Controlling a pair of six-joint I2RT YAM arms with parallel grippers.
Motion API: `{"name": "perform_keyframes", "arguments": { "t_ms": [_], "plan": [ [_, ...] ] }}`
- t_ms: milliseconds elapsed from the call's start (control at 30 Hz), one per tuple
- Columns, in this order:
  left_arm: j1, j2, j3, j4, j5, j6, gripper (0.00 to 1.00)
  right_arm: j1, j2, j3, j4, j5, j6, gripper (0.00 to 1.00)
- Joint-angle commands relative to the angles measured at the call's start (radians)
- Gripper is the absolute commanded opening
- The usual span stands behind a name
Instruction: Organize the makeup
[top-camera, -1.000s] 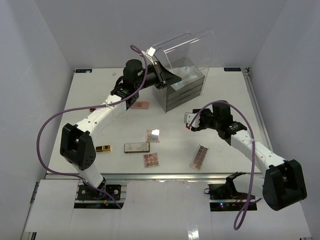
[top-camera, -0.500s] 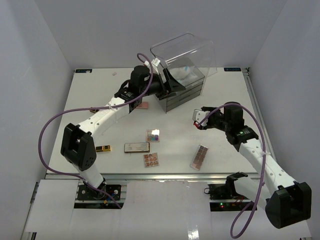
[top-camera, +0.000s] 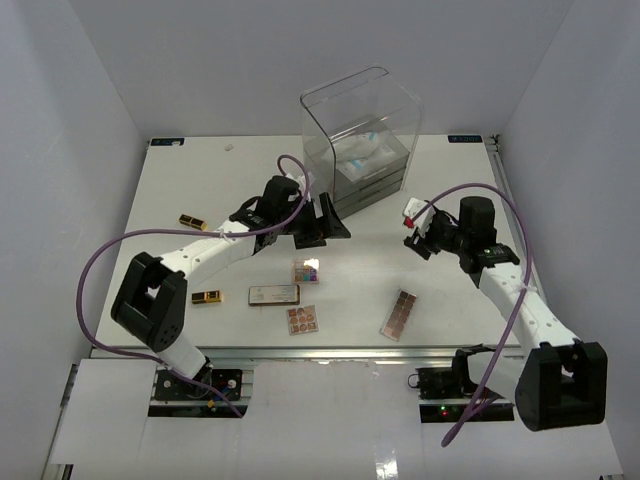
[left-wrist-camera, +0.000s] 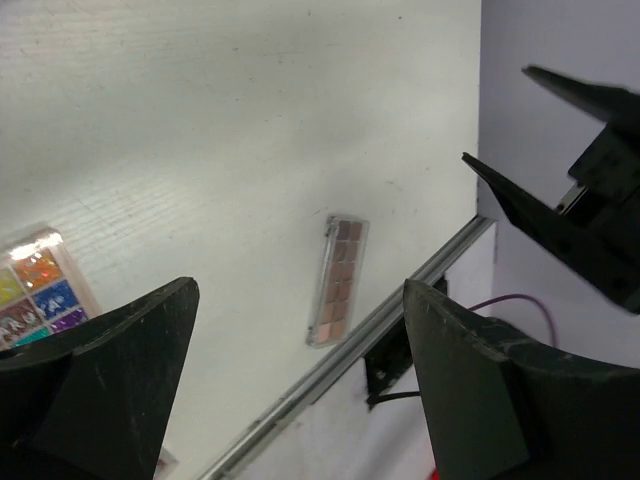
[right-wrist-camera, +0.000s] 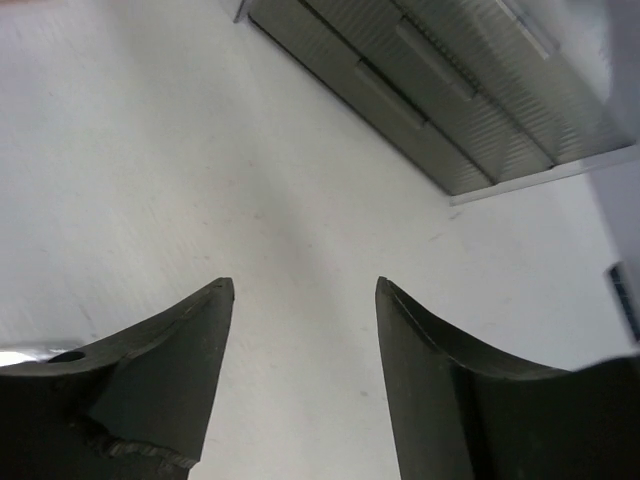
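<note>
Left tool (left-wrist-camera: 300, 288) partly covers palette (left-wrist-camera: 35, 285).

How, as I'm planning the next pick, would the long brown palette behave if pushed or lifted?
The long brown palette lies flat and thin on the table, so it probably slides, not rolls or tips. Its straight outline suggests it is stiff and likely light. Its low edges may be hard to pinch.

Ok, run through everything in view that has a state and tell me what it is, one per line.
left claw, open, empty
right claw, open, empty
clear drawer box, upright, drawers shut
long brown palette, lying flat, pans showing
colourful palette, lying flat, pans showing
grey compact, lying flat
</note>
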Motion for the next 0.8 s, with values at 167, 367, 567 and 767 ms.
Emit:
{"name": "perform_keyframes", "arguments": {
  "t_ms": [167,367,567,767],
  "plan": [
    [-0.002,-0.247,-0.159,0.209,-0.029,0.457,0.93,-0.036,0.33,0.247,0.089,-0.215,0.587,0.78],
    [0.057,-0.32,-0.23,0.246,-0.11,0.569,0.97,-0.076,0.559,0.362,0.314,-0.261,1.007,0.83],
    [0.096,-0.373,-0.255,0.235,-0.192,0.61,0.98,-0.09,0.751,0.405,0.615,-0.304,1.425,0.84],
    [0.109,-0.406,-0.265,0.228,-0.239,0.63,0.98,-0.09,0.901,0.425,0.907,-0.287,1.719,0.8]
  ]
}}
